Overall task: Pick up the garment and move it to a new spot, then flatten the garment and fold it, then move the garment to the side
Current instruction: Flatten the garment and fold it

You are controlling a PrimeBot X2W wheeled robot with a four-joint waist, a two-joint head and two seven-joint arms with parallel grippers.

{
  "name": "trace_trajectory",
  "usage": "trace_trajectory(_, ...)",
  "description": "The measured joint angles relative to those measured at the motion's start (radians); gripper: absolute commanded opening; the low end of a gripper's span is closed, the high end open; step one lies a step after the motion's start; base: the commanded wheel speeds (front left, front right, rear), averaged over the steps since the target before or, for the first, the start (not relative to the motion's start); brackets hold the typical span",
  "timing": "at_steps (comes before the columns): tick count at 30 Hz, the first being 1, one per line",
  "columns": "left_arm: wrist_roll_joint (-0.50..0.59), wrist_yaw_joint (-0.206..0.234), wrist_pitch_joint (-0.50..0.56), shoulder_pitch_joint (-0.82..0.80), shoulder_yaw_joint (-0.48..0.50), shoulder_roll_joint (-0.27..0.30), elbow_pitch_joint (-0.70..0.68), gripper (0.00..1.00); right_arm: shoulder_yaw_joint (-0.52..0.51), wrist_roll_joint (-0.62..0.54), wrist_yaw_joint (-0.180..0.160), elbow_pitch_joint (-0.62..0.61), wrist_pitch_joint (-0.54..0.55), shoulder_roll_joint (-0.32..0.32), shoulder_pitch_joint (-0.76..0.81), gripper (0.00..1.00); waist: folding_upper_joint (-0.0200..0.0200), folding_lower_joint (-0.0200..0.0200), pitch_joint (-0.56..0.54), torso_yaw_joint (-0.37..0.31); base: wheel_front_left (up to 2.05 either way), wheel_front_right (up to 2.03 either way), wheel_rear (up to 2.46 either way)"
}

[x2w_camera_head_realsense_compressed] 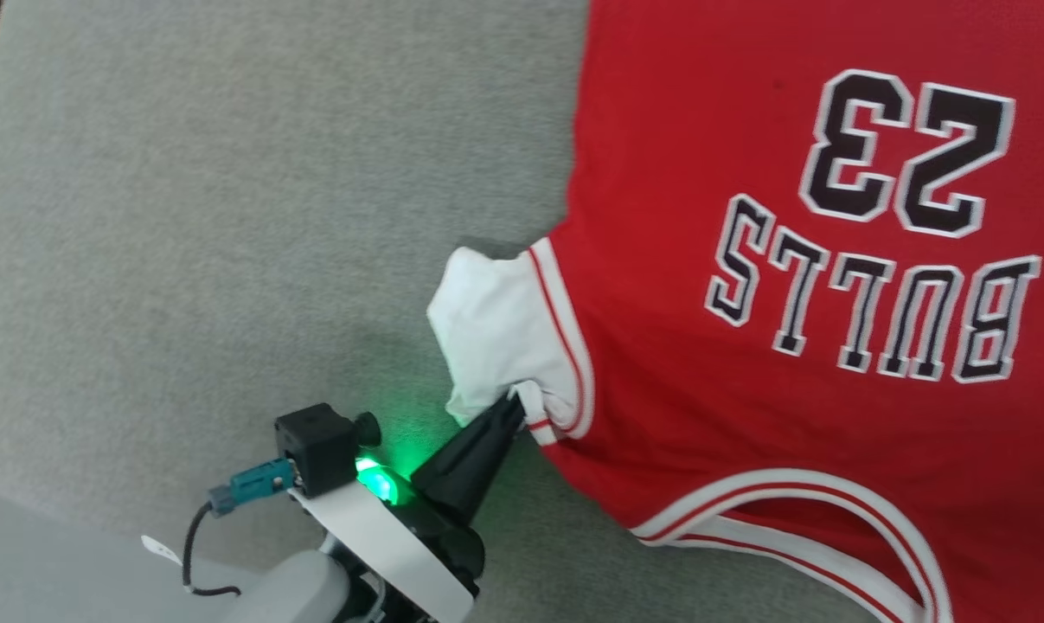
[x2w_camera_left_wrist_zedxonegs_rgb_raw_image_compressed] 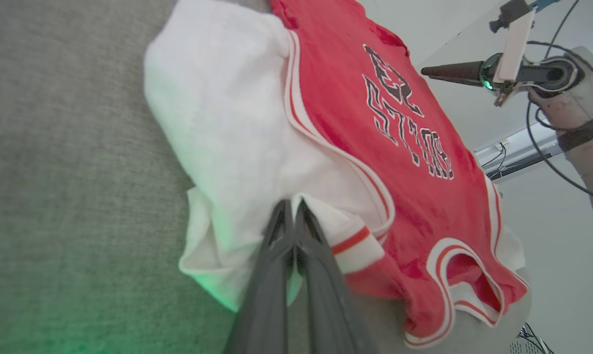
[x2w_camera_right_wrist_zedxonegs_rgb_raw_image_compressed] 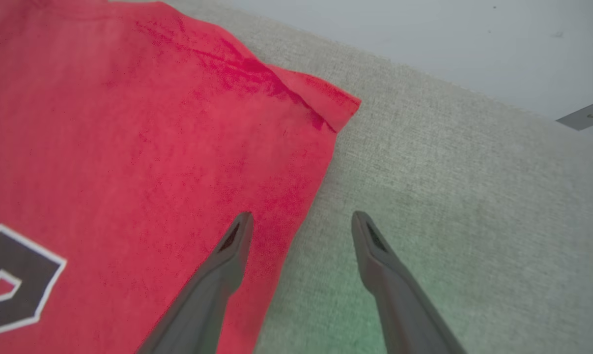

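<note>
Your left gripper (x2w_camera_head_realsense_compressed: 513, 405) is pinched shut on the white sleeve (x2w_camera_head_realsense_compressed: 487, 320) of the garment (x2w_camera_head_realsense_compressed: 746, 260), which lies number-up on the grey surface (x2w_camera_head_realsense_compressed: 184, 216), probably to pull that sleeve flat, while your right gripper (x2w_camera_right_wrist_zedxonegs_rgb_raw_image_compressed: 301, 219) hangs wide and empty over its red edge.

garment (x2w_camera_head_realsense_compressed: 677, 363) — text "BULLS"; number "23" — both upside down
</note>
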Motion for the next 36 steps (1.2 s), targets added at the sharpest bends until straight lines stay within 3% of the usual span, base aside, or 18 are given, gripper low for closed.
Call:
trace_trajectory(7,0.026,0.0,0.0,0.016,-0.024,0.004,-0.067,0.0,0.026,-0.061,0.0,0.239,0.063,0.036,-0.18,1.0,0.0,0.0,0.031,0.07,0.0,0.0,0.0)
trace_trajectory(12,0.036,0.0,0.0,0.03,-0.018,0.006,-0.094,0.0,0.046,-0.06,0.0,0.304,0.105,0.048,-0.244,1.0,0.0,0.0,0.051,0.092,0.0,0.0,0.0)
trace_trajectory(13,0.04,0.0,0.0,0.031,-0.016,0.006,-0.097,0.0,0.056,-0.057,0.0,0.311,0.107,0.047,-0.251,0.82,0.0,0.0,0.054,0.093,0.0,0.0,0.0)
trace_trajectory(14,0.042,0.0,0.0,0.031,-0.014,0.006,-0.098,0.0,0.069,-0.053,0.0,0.31,0.113,0.045,-0.258,0.44,0.0,0.0,0.057,0.094,0.0,0.0,0.0)
trace_trajectory(15,0.043,0.0,0.0,0.031,-0.014,0.006,-0.098,0.0,0.078,-0.046,0.0,0.31,0.116,0.043,-0.262,0.13,0.0,0.0,0.059,0.094,0.0,0.0,0.0)
trace_trajectory(16,0.044,0.0,0.0,0.031,-0.013,0.006,-0.098,0.0,0.085,-0.038,0.0,0.309,0.116,0.042,-0.265,0.0,0.0,0.0,0.061,0.092,0.0,0.0,0.0)
trace_trajectory(26,0.044,0.0,0.0,-0.001,-0.001,0.01,-0.081,0.0,0.146,0.037,0.0,0.319,0.041,0.049,-0.276,0.0,0.0,0.0,0.038,0.049,0.0,0.0,0.0)
trace_trajectory(30,0.031,0.0,0.001,-0.003,0.019,0.032,-0.063,0.0,0.205,0.072,0.0,0.277,0.021,0.021,-0.227,0.0,0.0,0.0,-0.001,0.025,0.0,0.0,0.0)
trace_trajectory(36,-0.001,0.0,0.001,0.024,0.062,0.06,-0.042,0.0,0.293,0.173,0.0,0.114,-0.001,-0.069,-0.084,0.0,0.0,0.0,-0.083,-0.023,0.0,0.0,0.0)
